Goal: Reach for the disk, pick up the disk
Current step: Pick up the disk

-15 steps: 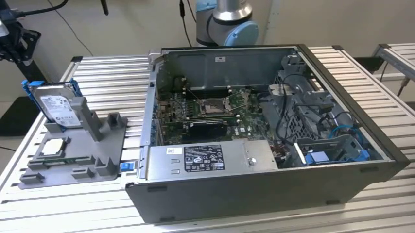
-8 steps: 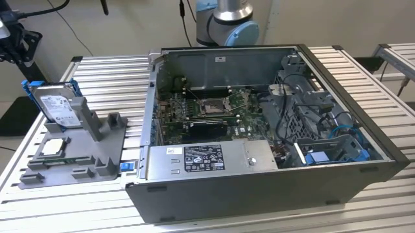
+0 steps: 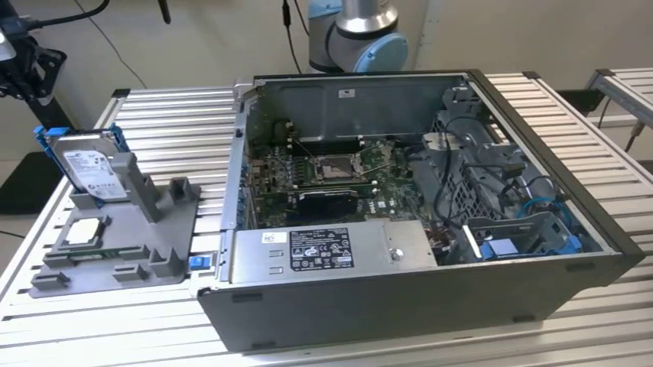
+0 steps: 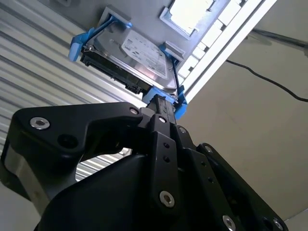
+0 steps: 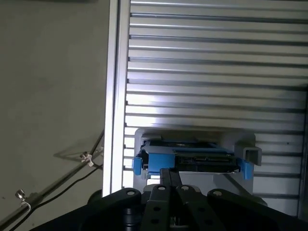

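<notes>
The disk (image 3: 90, 172) is a silver hard drive with a white label in a blue side frame. It stands on edge in a slot of the grey fixture (image 3: 164, 222) at the exterior view's left. In both wrist views the disk (image 4: 139, 55) (image 5: 192, 156) lies just beyond my black fingertips, with a small gap between them. My gripper (image 4: 160, 102) (image 5: 169, 174) is shut, its fingers pressed together and holding nothing. In the exterior view my gripper (image 3: 39, 92) hangs above and slightly left of the disk's top edge.
A small square silver chip (image 3: 84, 231) lies on the same fixture in front of the disk. An open computer case (image 3: 408, 306) takes up the middle and right of the slatted aluminium table (image 3: 173, 115). The table's edge and cables on the floor (image 5: 57, 178) are close by.
</notes>
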Action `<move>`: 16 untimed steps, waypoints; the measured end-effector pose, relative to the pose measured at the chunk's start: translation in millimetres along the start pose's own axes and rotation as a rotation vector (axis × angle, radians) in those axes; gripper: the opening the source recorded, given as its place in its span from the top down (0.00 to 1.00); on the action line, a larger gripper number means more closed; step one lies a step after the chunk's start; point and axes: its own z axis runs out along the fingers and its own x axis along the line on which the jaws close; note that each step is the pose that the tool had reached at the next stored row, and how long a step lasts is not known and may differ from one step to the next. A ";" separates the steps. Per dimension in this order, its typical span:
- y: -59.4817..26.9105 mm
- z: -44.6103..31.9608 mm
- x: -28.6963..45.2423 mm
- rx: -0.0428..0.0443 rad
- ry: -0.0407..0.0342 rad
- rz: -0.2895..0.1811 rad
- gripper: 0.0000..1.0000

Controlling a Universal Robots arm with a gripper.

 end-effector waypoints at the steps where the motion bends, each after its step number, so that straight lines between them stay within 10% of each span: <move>1: 0.0 0.0 0.0 0.0000 0.0000 0.000 1.00; 16: 0.0 0.0 0.0 0.0004 0.0043 -0.116 1.00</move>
